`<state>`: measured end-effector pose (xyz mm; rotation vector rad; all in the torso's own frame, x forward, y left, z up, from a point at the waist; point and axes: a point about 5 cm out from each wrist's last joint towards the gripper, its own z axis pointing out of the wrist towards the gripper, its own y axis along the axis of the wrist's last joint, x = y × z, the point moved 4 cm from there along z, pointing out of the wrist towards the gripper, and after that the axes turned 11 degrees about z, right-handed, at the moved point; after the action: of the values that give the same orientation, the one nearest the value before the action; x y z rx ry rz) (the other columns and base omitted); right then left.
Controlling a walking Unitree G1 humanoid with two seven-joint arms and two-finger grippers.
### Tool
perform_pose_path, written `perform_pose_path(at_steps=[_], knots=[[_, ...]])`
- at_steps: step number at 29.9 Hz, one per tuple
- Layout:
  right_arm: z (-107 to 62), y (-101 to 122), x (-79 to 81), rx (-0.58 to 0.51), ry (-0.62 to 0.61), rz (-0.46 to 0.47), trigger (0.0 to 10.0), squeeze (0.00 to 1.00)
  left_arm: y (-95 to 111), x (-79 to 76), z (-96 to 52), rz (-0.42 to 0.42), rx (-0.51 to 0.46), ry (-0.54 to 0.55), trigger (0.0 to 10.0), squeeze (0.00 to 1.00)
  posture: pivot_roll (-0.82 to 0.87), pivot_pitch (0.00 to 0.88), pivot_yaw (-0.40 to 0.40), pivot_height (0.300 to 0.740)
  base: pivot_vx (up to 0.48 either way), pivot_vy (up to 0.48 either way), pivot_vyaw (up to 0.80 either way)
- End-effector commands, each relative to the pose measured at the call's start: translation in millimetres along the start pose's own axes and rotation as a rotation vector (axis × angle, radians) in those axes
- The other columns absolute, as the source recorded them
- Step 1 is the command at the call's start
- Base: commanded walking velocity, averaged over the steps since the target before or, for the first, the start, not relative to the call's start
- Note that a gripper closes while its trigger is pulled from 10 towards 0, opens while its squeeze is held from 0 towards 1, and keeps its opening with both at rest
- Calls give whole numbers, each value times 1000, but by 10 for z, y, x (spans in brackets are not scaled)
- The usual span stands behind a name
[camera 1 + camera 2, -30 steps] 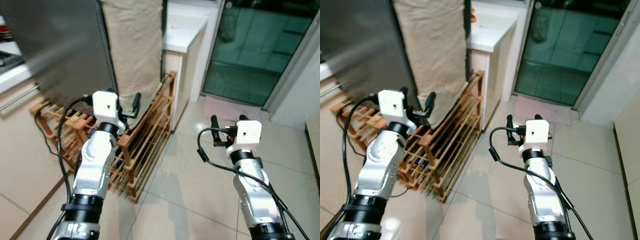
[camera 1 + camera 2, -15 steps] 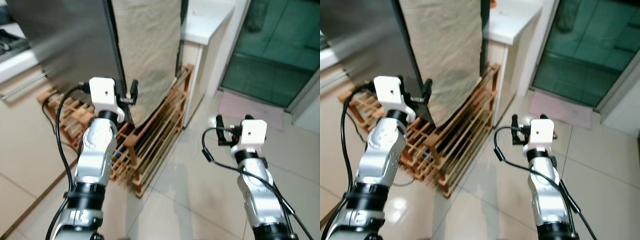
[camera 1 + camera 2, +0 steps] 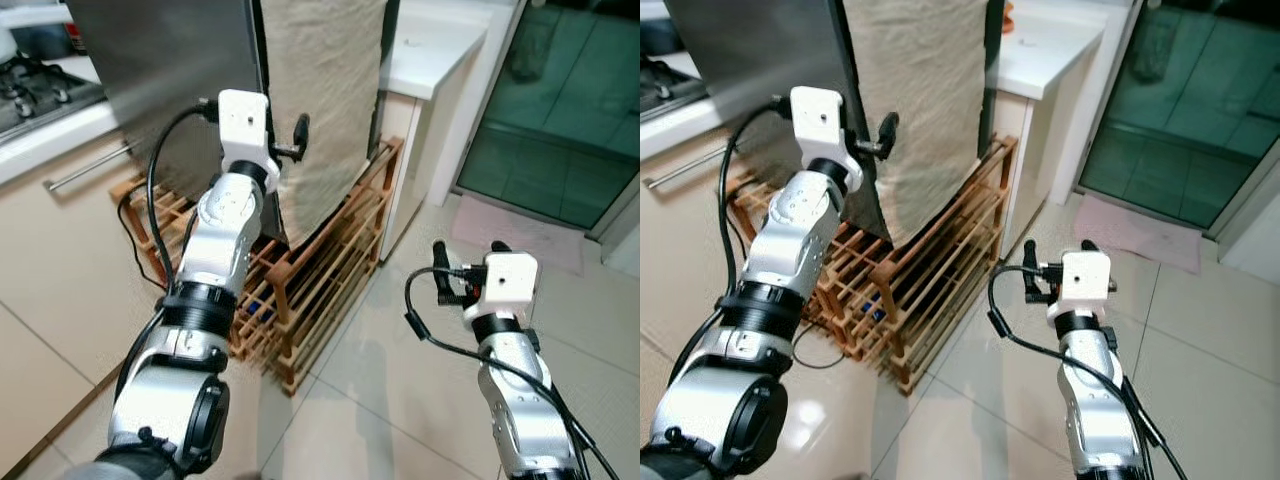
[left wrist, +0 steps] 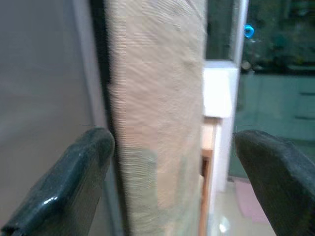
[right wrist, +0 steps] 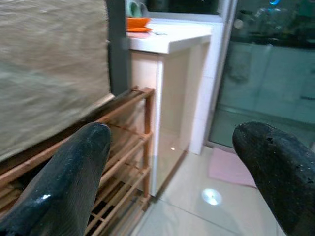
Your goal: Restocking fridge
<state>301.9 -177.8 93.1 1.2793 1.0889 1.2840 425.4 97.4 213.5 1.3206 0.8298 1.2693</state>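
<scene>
Your landmark is the fridge [image 3: 170,70], the grey steel slab at the upper left, its side draped with a beige cloth [image 3: 325,90]. Your left gripper [image 3: 285,152] is raised at the fridge's front edge, fingers spread wide, straddling that edge and the cloth without holding anything. A wooden rack [image 3: 320,275] stands at the fridge's foot. Your right gripper [image 3: 465,262] hangs over the tiled floor [image 3: 400,400], well clear of the fridge, fingers wide and empty.

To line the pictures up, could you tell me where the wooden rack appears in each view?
Left eye: wooden rack, centre, below the beige cloth.
Right eye: centre-left.
Left wrist: only a sliver of wood beside the cloth.
Right wrist: lower left.
Shared landmark: the cloth.
</scene>
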Motion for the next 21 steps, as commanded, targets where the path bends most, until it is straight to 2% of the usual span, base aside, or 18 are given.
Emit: perform_pose_path(at_steps=[1,3,4,8,14,18,21], knots=[[-3,81,1,-24,-11,2,10000,0,-7,-51,38,9,14,-24,10000,0,-139,0,47,740,0,0,0],[-39,84,-12,-23,-16,2,10000,0,-33,-58,62,15,33,-21,10000,0,-151,1,48,740,0,0,0],[-92,75,-43,-10,-19,-6,10000,0,-43,-7,101,34,53,19,10000,0,-156,6,47,740,0,0,0],[-182,53,-106,9,-24,-18,10000,0,-27,33,116,37,56,61,10000,0,-174,20,35,740,0,0,0],[-286,28,-166,40,-25,-37,10000,0,-7,91,127,-20,43,121,10000,0,-191,27,28,740,0,0,0],[-295,30,-165,47,-25,-39,10000,0,-40,33,119,-41,55,89,10000,0,-188,33,26,740,0,0,0],[-298,34,-137,52,-21,-37,10000,0,-73,-125,123,-80,53,9,10000,0,-186,44,22,740,0,0,0]])
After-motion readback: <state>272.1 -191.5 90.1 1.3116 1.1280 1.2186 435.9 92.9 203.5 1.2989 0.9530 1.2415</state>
